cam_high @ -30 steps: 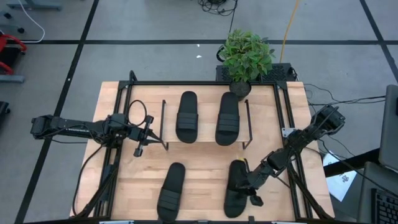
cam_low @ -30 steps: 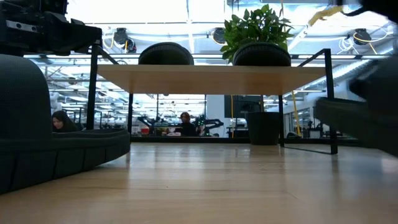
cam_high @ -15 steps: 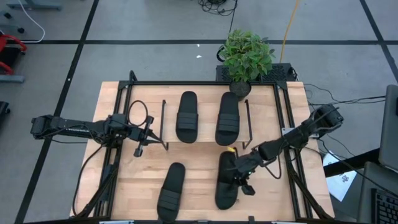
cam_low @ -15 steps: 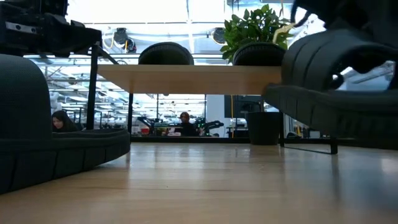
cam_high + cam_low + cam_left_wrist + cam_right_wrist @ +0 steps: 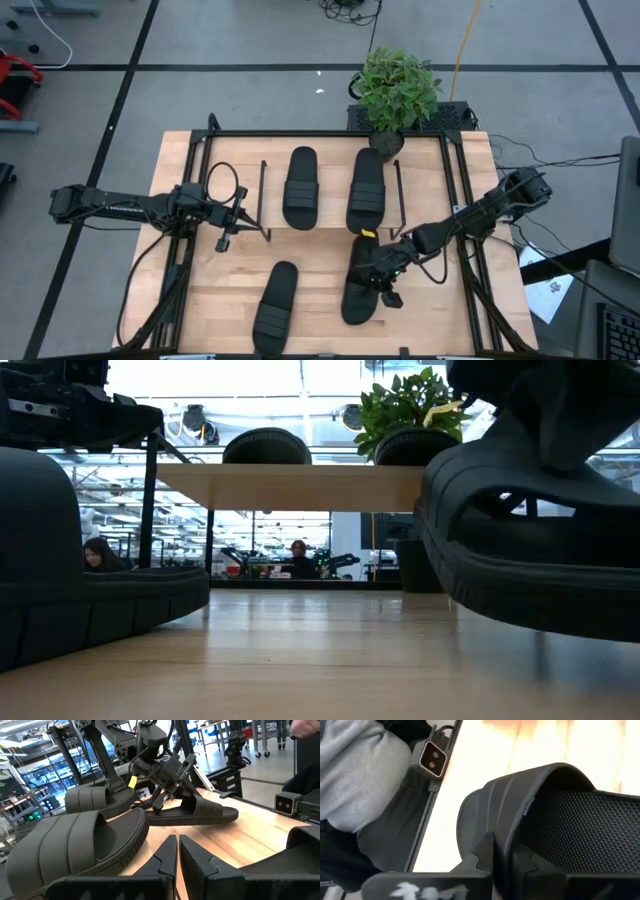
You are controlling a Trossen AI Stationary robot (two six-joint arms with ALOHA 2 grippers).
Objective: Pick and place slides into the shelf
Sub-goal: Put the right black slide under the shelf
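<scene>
Hanging clear of the tabletop, the lifted slide (image 5: 360, 283) sat just in front of the shelf (image 5: 330, 228), the right gripper (image 5: 383, 272) pinched on its strap, probably to carry it under the board, where two slides already lay on top. The low view alone showed air beneath its sole. The left gripper (image 5: 232, 222) waited closed beside the shelf; another slide (image 5: 275, 308) lay near.

Two black ribbed-strap slides (image 5: 300, 187) (image 5: 367, 190) lie side by side on the shelf (image 5: 330, 234), a light board on a thin black wire frame toward 12 o'clock. A third slide (image 5: 275, 308) lies flat at 7 o'clock. The fourth slide (image 5: 361, 281), at 5 o'clock before the shelf, hangs clear of the surface, its strap pinched in the right gripper (image 5: 383, 279).
</scene>
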